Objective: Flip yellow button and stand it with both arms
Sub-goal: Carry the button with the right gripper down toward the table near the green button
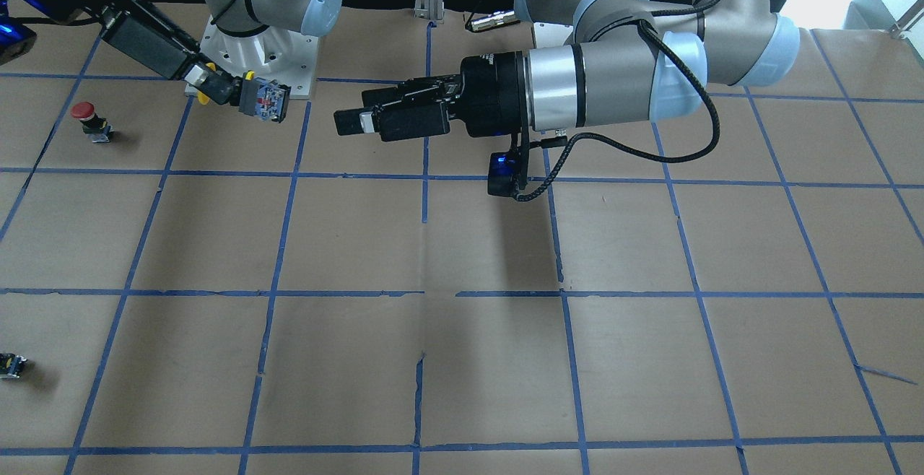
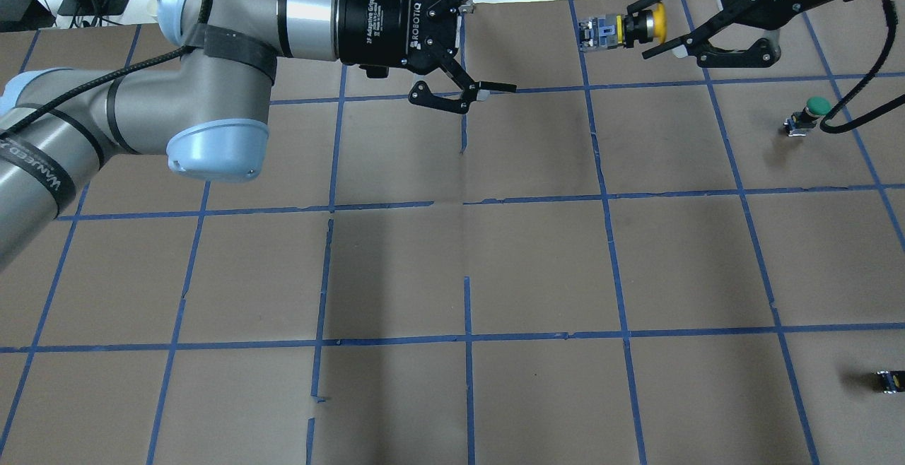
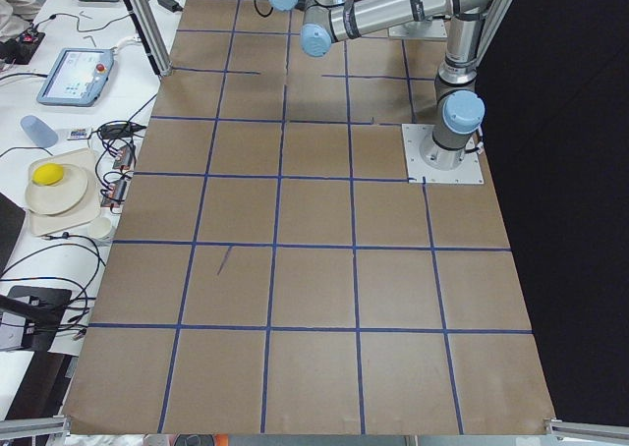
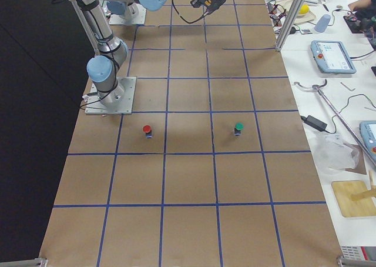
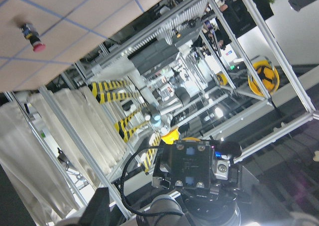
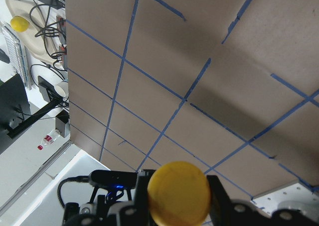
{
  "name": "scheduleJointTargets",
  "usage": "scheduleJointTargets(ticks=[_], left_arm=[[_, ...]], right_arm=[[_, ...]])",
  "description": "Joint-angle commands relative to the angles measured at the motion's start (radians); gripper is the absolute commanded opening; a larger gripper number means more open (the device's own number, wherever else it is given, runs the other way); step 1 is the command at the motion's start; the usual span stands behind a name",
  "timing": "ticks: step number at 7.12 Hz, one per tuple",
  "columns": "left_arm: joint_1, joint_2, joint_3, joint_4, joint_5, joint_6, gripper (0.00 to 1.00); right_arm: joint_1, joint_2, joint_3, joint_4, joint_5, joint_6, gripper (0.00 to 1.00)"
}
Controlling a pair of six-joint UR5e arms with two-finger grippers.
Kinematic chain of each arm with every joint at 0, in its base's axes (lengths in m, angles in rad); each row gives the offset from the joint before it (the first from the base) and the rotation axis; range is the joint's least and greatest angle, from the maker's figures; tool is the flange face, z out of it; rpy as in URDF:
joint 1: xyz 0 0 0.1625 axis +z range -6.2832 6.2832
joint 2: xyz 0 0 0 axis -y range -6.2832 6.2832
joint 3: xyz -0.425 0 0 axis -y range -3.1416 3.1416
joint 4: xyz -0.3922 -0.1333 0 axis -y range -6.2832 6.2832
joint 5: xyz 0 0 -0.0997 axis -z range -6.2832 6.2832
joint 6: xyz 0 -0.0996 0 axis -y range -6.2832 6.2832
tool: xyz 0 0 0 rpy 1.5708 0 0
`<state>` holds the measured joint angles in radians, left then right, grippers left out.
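Note:
My right gripper (image 2: 642,29) is shut on the yellow button (image 2: 654,21) and holds it in the air at the far side of the table. The button lies sideways, its grey-blue body (image 2: 596,32) pointing toward my left gripper (image 2: 512,37). The left gripper is open and empty, level with the button, with a gap between them. In the front-facing view the right gripper (image 1: 216,89) holds the button (image 1: 263,99) and the left gripper (image 1: 350,121) faces it. The yellow cap (image 6: 178,193) fills the bottom of the right wrist view. The left wrist view shows the button's body end-on (image 5: 192,166).
A red-capped button (image 1: 85,118) stands on the table on the robot's right side. A green-capped button (image 2: 813,110) stands farther out on that side. The red-capped button's base shows at the top view's right edge. The right arm's base plate (image 1: 289,56) is behind the held button.

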<state>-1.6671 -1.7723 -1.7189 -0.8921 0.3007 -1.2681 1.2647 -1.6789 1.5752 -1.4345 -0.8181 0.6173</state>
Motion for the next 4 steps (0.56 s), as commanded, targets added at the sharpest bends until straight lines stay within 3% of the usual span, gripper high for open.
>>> scheduleJointTargets(ticks=[1,2,4], left_arm=[[-0.026,0.001,0.100,-0.051,0.313,0.027,0.99],[-0.046,-0.007,0.151,-0.144,0.427,0.117,0.99],[-0.066,0.008,0.179,-0.366,0.663,0.488,0.99]], right_arm=[[-0.048,0.002,0.008,0.023,-0.187,-0.346,0.27],[-0.048,0.004,0.017,0.020,-0.291,-0.555,0.27],[-0.050,0.002,0.078,0.000,-0.505,-1.042,0.27]])
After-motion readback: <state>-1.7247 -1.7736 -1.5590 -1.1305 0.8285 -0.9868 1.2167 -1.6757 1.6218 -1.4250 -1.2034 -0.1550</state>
